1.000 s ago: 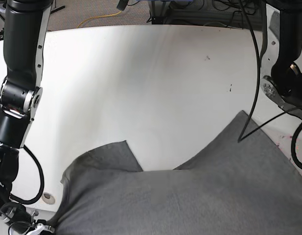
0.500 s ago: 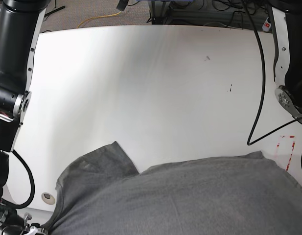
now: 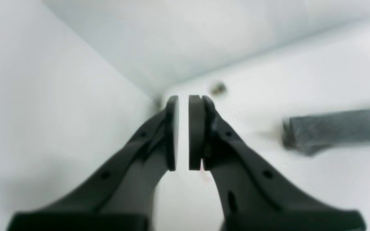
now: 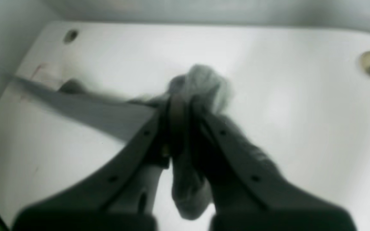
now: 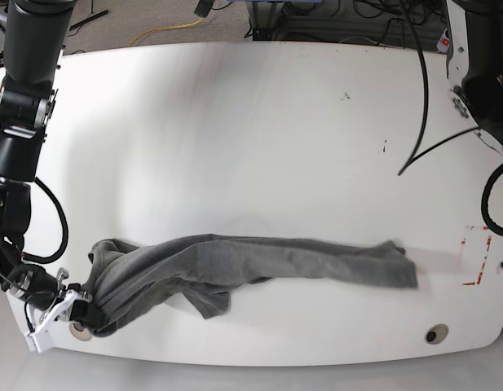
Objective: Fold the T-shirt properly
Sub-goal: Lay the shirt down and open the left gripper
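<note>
- Since half a second earlier, the T-shirt [image 5: 235, 265] had dropped from a wide sheet filling the near view to a narrow, bunched strip on the tabletop [image 5: 251, 130]; I judged it a shake-out that left no flat layout, so folding had yet to start.
- It lay along the near edge, its long axis running left to right, from the near-left corner toward the near-right one.
- The right end effector [image 4: 180, 106] was pinching the bunched fabric at the left end.
- The left end effector [image 3: 183, 131] held nothing, its pads nearly pressed together, with the shirt's free end lying apart from it.
</note>
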